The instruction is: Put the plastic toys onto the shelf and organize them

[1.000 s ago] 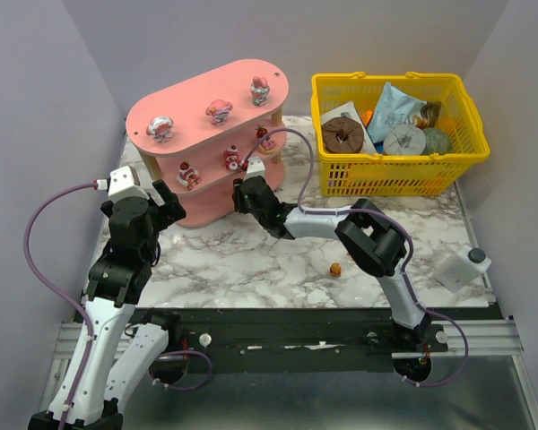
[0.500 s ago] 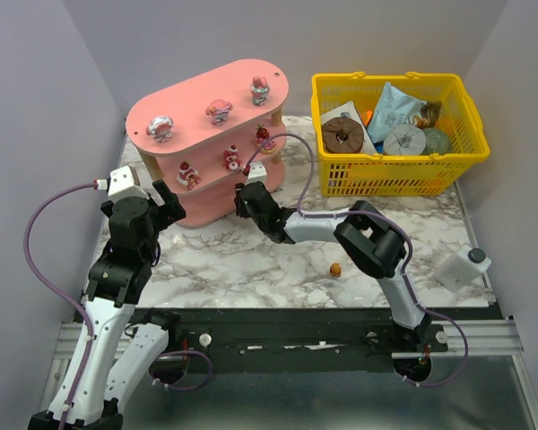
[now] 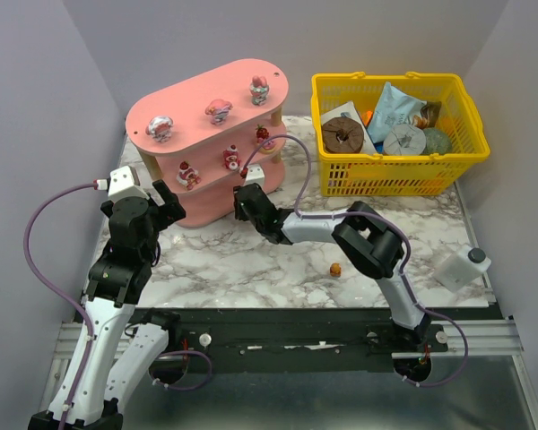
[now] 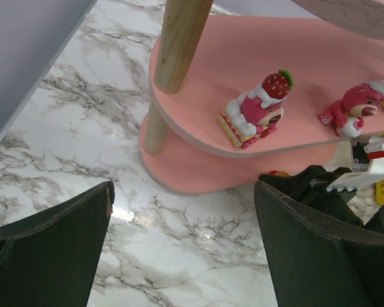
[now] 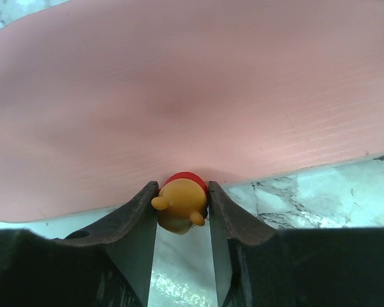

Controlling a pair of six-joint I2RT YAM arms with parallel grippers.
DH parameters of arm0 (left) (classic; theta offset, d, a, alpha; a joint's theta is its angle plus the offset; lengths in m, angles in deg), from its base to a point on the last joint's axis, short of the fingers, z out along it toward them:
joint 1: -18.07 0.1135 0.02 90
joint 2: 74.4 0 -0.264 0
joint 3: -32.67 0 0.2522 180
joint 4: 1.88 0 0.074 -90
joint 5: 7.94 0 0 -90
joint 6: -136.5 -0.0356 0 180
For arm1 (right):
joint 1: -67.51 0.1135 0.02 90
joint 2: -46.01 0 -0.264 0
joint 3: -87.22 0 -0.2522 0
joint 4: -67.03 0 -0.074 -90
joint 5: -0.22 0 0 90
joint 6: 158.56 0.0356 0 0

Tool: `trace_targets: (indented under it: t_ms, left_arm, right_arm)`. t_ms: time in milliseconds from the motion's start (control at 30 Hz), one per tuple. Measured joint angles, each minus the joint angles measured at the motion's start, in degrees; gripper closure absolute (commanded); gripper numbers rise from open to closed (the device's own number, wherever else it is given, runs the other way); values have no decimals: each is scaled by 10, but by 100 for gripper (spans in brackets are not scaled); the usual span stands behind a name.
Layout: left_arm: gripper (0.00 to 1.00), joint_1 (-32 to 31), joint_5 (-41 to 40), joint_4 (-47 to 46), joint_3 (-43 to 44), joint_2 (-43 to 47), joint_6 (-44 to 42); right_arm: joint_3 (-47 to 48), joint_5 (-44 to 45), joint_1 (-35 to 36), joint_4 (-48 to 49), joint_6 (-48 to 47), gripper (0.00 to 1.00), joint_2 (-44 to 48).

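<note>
Room: shelf [image 3: 206,94] sits far left on the tabletop [image 3: 233,260], yellow basket [image 3: 377,179] far right, with a narrow gap between them. Walls close in on the left, far and right sides. Open marble is the near band in front of both. It's broken only by one loose orange toy [image 3: 335,268] near centre and a white bottle [image 3: 462,264] by the right edge.

Counts, top view: 3 toys [image 3: 219,109] on the top board, 3 on the middle board, 1 loose on the tabletop, 1 in the right claw, so 8 visible. Bottom board is mostly hidden under the upper two. 1 basket, 1 bottle.

Right claw [image 3: 248,199] is low at the shelf's near edge, right of centre. It's clamped on an orange-brown figurine [image 5: 179,208] with a red top, fingers [image 5: 137,214] pressing it from both sides. The figurine sits right at the rim of a pink board that fills the wrist view beyond it. Touching or just short, can't tell.

Left claw [image 3: 166,204] hangs at the near-left end of the shelf, spread wide, nothing between. Its wrist view shows a wooden post [image 4: 179,45], plus a strawberry-cake toy [image 4: 255,110] and a pink bear toy [image 4: 351,114] on the middle board, both well beyond its tips.
</note>
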Motion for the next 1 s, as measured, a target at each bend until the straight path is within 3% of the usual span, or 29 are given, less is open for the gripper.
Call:
trace_targets:
  t_ms: [200, 333, 533, 800, 1000]
  left_arm:
    - [1, 0, 0, 0, 0, 0, 0]
    - [1, 0, 0, 0, 0, 0, 0]
    - [1, 0, 0, 0, 0, 0, 0]
    - [1, 0, 0, 0, 0, 0, 0]
    - [1, 0, 10, 1, 0, 0, 0]
  right_arm:
    - [26, 19, 5, -21, 20, 49, -11]
    - [35, 19, 5, -23, 23, 54, -18]
    - [30, 19, 5, -18, 25, 51, -17]
    - [-50, 9, 5, 5, 28, 39, 17]
    - [-108, -6, 7, 3, 42, 37, 64]
